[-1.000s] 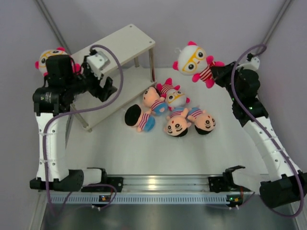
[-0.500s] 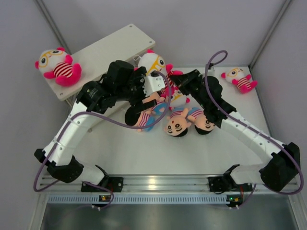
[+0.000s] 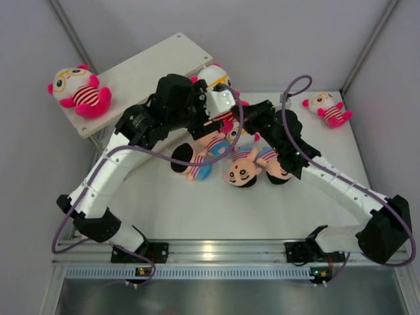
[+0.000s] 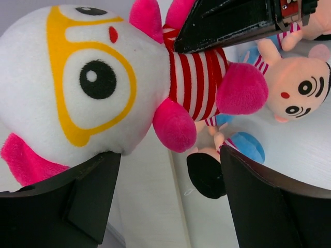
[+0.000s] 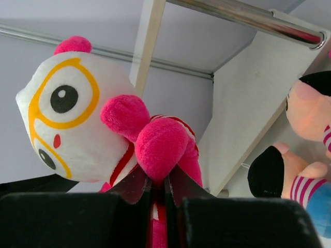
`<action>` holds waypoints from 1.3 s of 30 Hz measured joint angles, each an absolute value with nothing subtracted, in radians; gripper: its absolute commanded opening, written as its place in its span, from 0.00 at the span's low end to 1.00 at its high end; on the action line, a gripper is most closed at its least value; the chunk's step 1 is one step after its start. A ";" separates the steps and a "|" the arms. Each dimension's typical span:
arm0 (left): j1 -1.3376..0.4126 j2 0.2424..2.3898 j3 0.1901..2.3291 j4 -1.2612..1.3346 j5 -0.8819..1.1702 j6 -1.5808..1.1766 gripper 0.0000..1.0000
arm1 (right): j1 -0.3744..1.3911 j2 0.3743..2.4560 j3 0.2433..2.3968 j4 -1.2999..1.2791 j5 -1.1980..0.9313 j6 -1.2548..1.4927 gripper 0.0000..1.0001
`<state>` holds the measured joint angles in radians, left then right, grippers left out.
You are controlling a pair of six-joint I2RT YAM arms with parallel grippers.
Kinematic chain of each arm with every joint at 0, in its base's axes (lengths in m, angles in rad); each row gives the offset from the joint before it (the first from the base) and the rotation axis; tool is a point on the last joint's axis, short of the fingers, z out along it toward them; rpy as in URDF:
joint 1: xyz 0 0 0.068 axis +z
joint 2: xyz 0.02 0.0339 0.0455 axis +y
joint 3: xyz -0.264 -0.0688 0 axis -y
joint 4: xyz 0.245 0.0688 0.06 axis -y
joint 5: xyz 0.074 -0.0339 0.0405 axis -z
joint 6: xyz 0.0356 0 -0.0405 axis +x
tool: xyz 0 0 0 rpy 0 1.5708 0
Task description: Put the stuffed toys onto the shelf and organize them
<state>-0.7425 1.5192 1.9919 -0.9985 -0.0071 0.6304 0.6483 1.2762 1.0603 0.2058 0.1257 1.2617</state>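
My right gripper point(image 5: 158, 183) is shut on a pink limb of a white-headed stuffed toy point(image 5: 67, 113) and holds it up by the right end of the shelf point(image 3: 141, 69). My left gripper point(image 4: 170, 206) is open, and the same toy point(image 4: 77, 77) lies just beyond its fingertips point(image 4: 77, 201), not between them. In the top view that toy point(image 3: 216, 73) is mostly hidden by both wrists. Another white-headed toy point(image 3: 79, 90) sits on the shelf's top board at its left end. A third point(image 3: 326, 109) lies at the back right.
Several peach-faced, black-haired dolls point(image 3: 244, 172) and another white-headed toy lie piled on the table in front of the shelf, under both arms. The shelf's lower board point(image 5: 248, 103) and metal rail point(image 5: 248, 18) are close to the held toy. Walls close in the back corners.
Both arms have swung in to the middle by the shelf's right end. In the last half second the left wrist has moved up and right, closer to the held toy.
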 measured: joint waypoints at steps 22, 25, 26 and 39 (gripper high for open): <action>-0.735 1.582 2.076 -0.923 -0.096 0.604 0.00 | 0.667 1.277 1.071 0.214 0.126 1.211 0.39; -0.704 1.602 2.128 -0.897 -0.104 0.583 0.00 | 0.670 1.277 1.111 0.208 0.133 1.145 0.53; -0.688 1.608 2.146 -0.884 -0.101 0.574 0.00 | 0.673 1.277 1.131 0.208 0.135 1.117 0.55; -0.129 1.626 2.200 -0.675 0.041 0.432 0.00 | 0.691 1.242 1.198 0.207 0.186 0.932 0.55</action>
<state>-0.1291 1.6257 2.2002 -0.6754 0.0414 0.4320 0.6910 1.2423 1.1980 0.2066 0.1856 0.9321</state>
